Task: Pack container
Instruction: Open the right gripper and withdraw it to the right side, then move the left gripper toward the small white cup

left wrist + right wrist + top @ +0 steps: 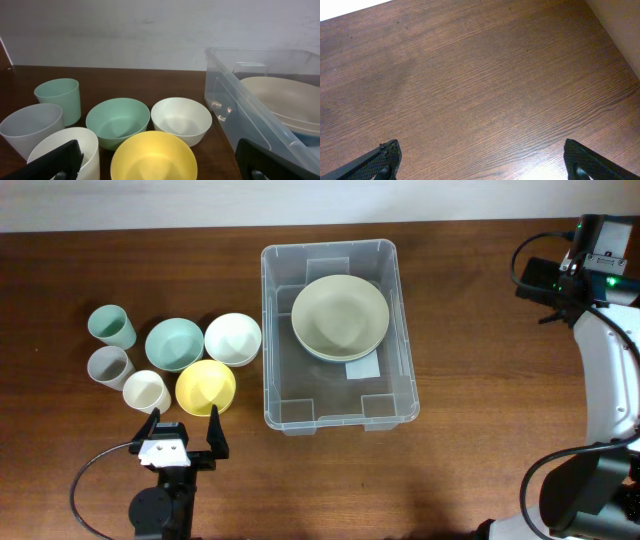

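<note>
The clear plastic container (268,330) stands mid-table and holds a pale green plate (340,315) stacked on a light blue one. In the left wrist view its wall (235,110) is at the right, with the plate (280,97) inside. To its left are a yellow bowl (205,387), a white bowl (232,338), a teal bowl (174,344), and teal (111,327), grey (108,366) and white (146,391) cups. My left gripper (183,423) is open and empty, just in front of the yellow bowl (152,155). My right gripper (482,160) is open and empty over bare wood.
The right arm (610,360) runs along the table's right edge, its wrist at the far right corner. The white cup (67,147) sits close to my left finger. A pale wall lies behind the table.
</note>
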